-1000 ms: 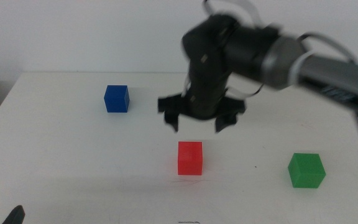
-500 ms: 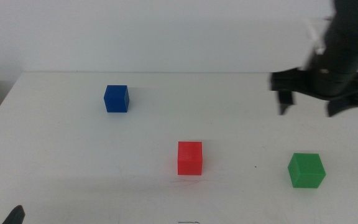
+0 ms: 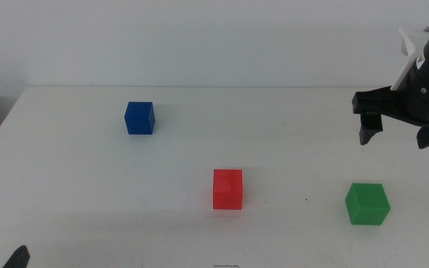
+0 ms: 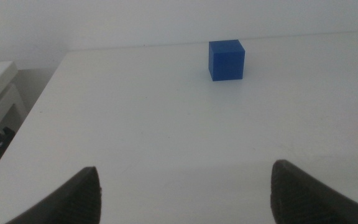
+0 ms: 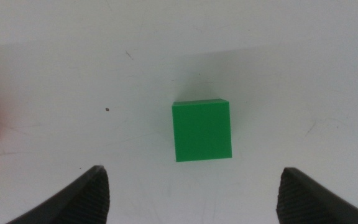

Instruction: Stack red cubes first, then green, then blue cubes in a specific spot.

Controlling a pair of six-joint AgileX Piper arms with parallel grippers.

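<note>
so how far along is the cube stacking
Nothing is stacked yet. The small bright-red cube sits alone mid-table, possibly already on its spot. In hand: the right gripper hangs open and empty above the small bright-green cube. Left: green onto red, then the deep-blue cube, untouched at the back. The left gripper waits, open.

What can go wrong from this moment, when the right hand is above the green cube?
1. The open right hand hangs above the green cube, which lies slightly turned between the jaws; closing might twist it.
2. The red cube stands alone; a careless placement could push it.
3. The left hand waits open, far from the blue cube.
</note>
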